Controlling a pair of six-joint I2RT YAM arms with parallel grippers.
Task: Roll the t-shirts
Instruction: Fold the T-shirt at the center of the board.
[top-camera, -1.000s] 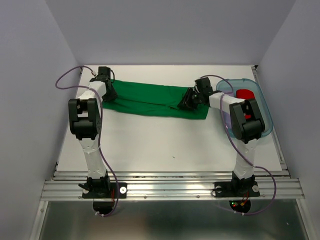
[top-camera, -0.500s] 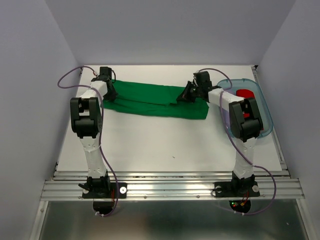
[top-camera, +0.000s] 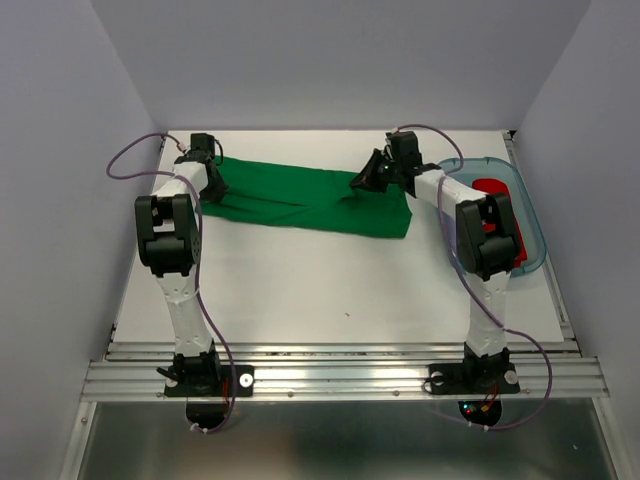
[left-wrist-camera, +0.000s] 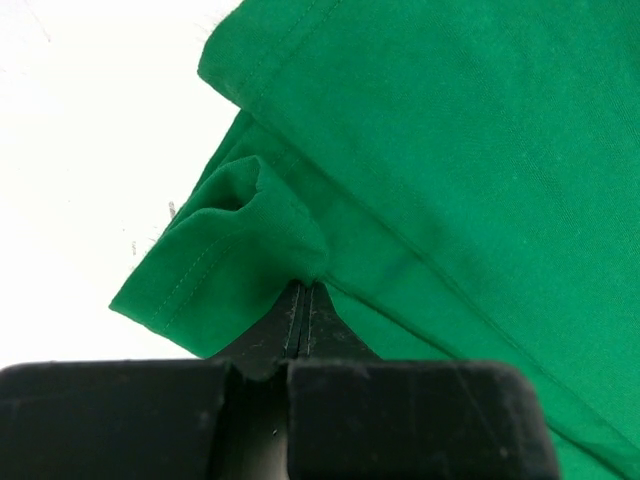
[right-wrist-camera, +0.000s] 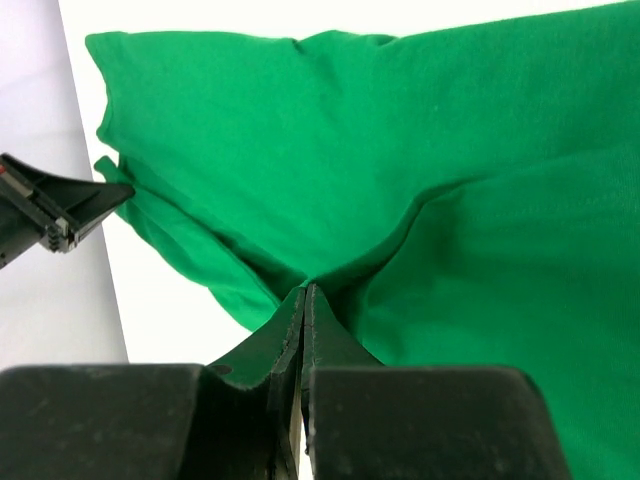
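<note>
Your white table (top-camera: 300, 290) carries everything. The green t-shirt (top-camera: 290, 200) lies across its far half as a long folded band, reaching from the left arm's end to just beside the clear blue bin (top-camera: 541, 235) at the right edge. That layout suits rolling, since the band is narrow and each arm has one end within reach.

The left gripper (top-camera: 216, 190) is clamped on the shirt's left end. In the left wrist view the jaws are closed to a hairline, with a hemmed corner of the t-shirt (left-wrist-camera: 240, 230) bunched at the tips. The right gripper (top-camera: 360, 183) is pinched tight on cloth in from the far edge, toward the right end. In its own view, creases fan out across the t-shirt (right-wrist-camera: 300, 130) from the tips, so the fabric rises there in a small tent. I judge that you hold both pinches to lift and tension the band so an edge can be turned over. The shirt lies mostly flat, so the rolling itself looks not yet started.

A red fabric roll (top-camera: 490, 187) sits in the bin, out of the working area.

The right forearm covers much of the bin, so whatever else it holds is hidden. Each wrist view crops the shirt, and you cannot tell how many layers either pinch has caught. The dark shape at the left edge of the right wrist view is probably the other arm.
</note>
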